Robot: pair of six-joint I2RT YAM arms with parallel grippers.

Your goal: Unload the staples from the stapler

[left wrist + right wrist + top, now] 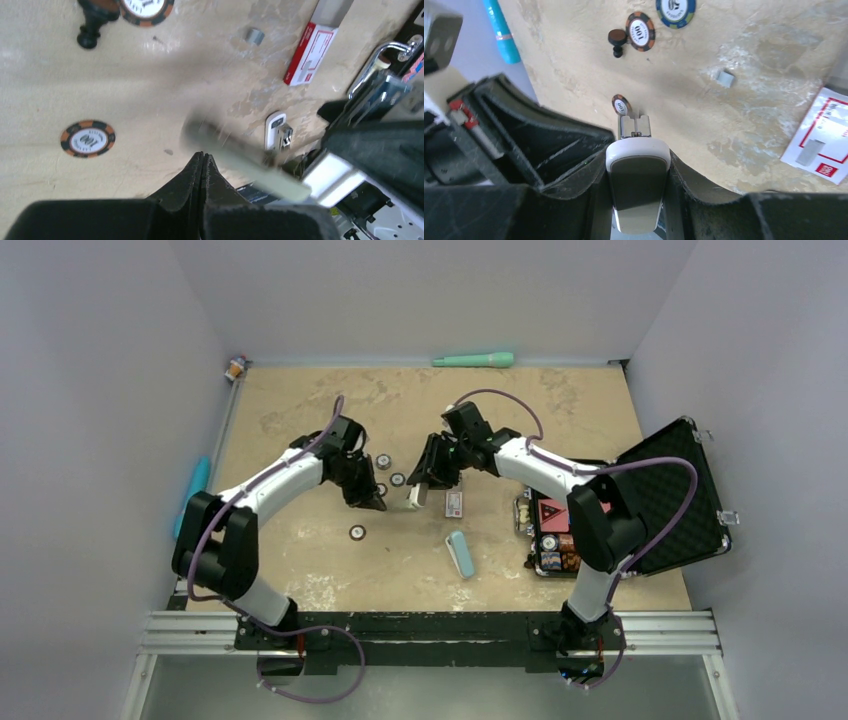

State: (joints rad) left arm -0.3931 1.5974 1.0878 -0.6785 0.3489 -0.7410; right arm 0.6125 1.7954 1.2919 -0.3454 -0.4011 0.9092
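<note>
The stapler (638,185) is white with a grey top, and its metal staple rail (634,126) sticks out in front. My right gripper (638,150) is shut on its body and holds it over the tabletop at mid-table (416,496). My left gripper (203,156) is shut with its fingers pressed together and nothing visible between them. It sits just left of the stapler (372,502). In the left wrist view, the stapler's white nose (276,131) shows beyond a blurred pale bar (250,162) that runs from my fingertips toward the right gripper. A small grey staple strip (725,78) lies on the table.
A red-and-white staple box (454,503) lies right of the stapler. Poker chips (357,532) and a black knob (615,40) lie to the left. A pale blue oblong (460,553) lies nearer. An open black case (660,500) stands at right. A teal pen (474,360) lies at the back.
</note>
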